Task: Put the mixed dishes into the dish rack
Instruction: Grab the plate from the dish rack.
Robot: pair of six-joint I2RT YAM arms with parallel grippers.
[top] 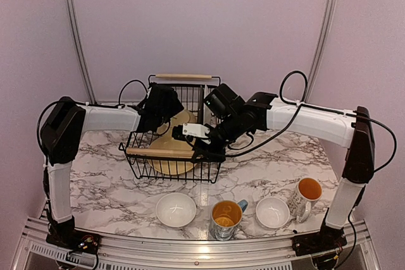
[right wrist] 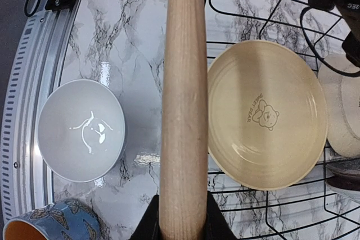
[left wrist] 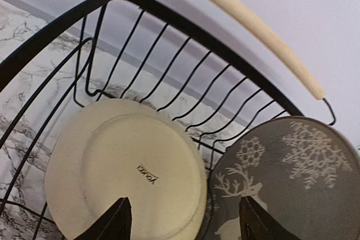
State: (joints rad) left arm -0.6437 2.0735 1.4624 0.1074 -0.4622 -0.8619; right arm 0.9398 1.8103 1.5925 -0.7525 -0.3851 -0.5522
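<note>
1. The dish rack (top: 140,156) sits in the middle of the marble table (top: 107,188), between the two arms.
2. The right claw (right wrist: 181,217) is closed tight on the near wooden handle (right wrist: 183,99) of the rack. One finger is on each side of the rod.
3. From the top, the right claw (top: 204,147) is at the front edge of the rack.
4. The left claw (left wrist: 185,223) is open, with its two black fingers (left wrist: 118,220) wide apart. It holds nothing.
5. The left claw (top: 159,107) hangs over the back part of the rack.
6. A pale yellow plate (right wrist: 267,113) with a little bear on it lies in the rack, just beside the near handle.
7. A cream plate (left wrist: 126,167) is in the rack with its bottom side showing.
8. A grey plate (left wrist: 287,178) with a reindeer and snowflakes is just beside the cream plate, under the far wooden handle (left wrist: 253,26).
9. The first white bowl (top: 176,210) is on the table in front of the rack, not in it.
10. A blue mug (top: 226,218), yellow inside, stands next to that bowl.
11. The second white bowl (top: 273,212) is on the other side of the blue mug.
12. A white mug (top: 305,195), also yellow inside, stands near the right arm.
</note>
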